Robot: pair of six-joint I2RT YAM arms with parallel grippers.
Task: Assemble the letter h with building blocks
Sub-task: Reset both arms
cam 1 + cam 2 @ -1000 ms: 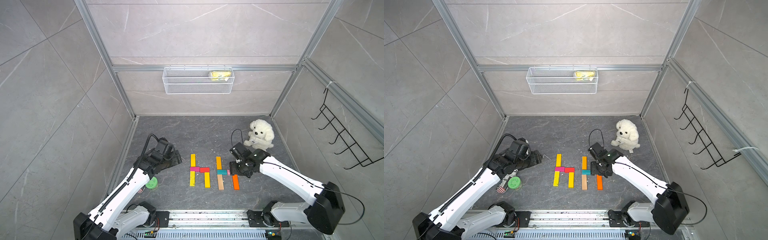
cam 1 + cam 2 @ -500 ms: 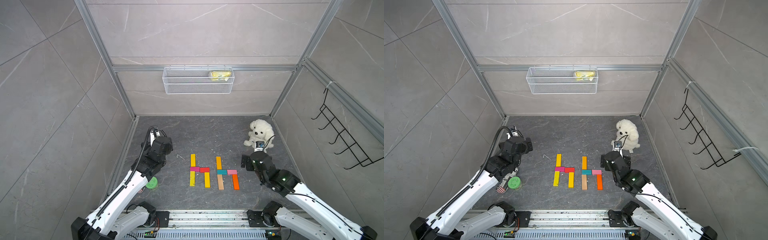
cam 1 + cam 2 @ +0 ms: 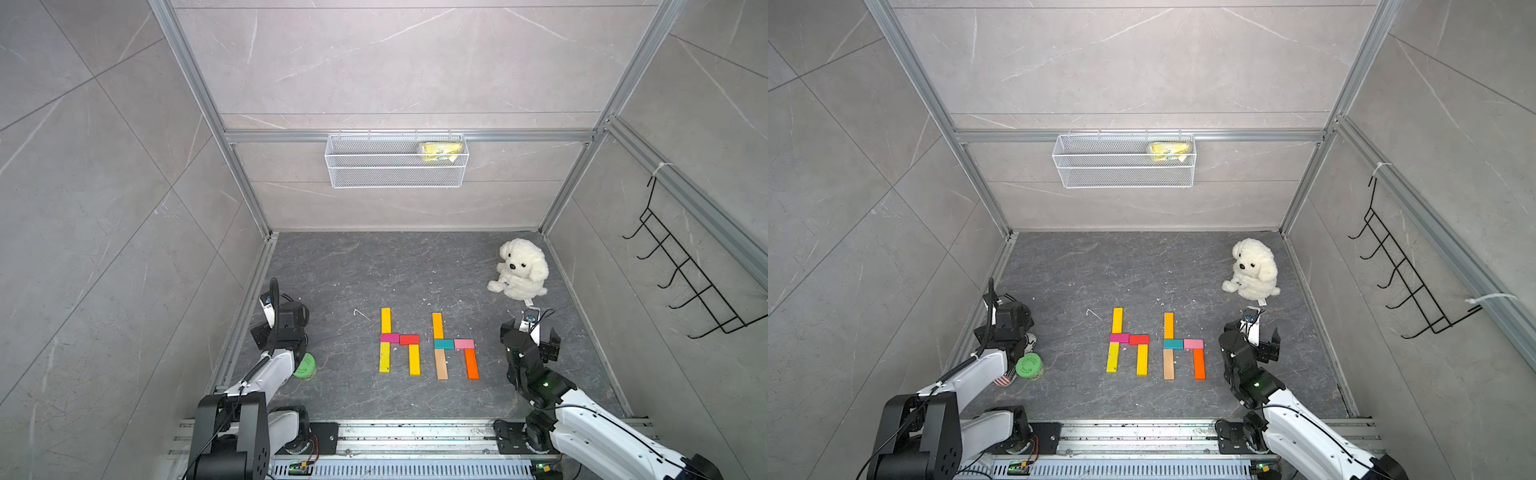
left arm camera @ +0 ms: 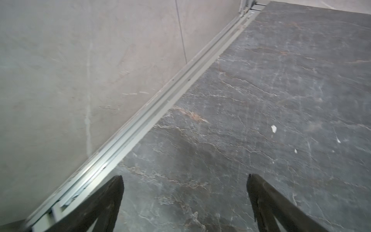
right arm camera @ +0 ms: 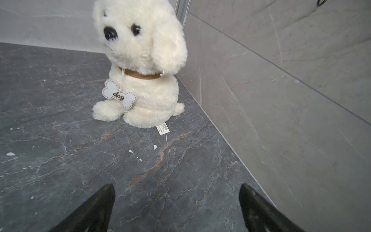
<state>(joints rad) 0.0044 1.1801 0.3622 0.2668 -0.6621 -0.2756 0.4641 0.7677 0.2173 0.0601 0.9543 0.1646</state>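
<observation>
The left fingers (image 4: 104, 200) and right fingers (image 5: 96, 211) stood wide open, empty. The building blocks (image 3: 409, 339) lay flat on the bench (image 3: 353, 270) between them, clear of both, as two h shapes (probably light, stiff, smooth wood). Pinching across the narrow sides seemed best.

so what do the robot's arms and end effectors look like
The left arm and right arm have white shells, black joints and wrists, and looping black cables. The left end effector and right end effector each have two dark tapered fingers.
</observation>
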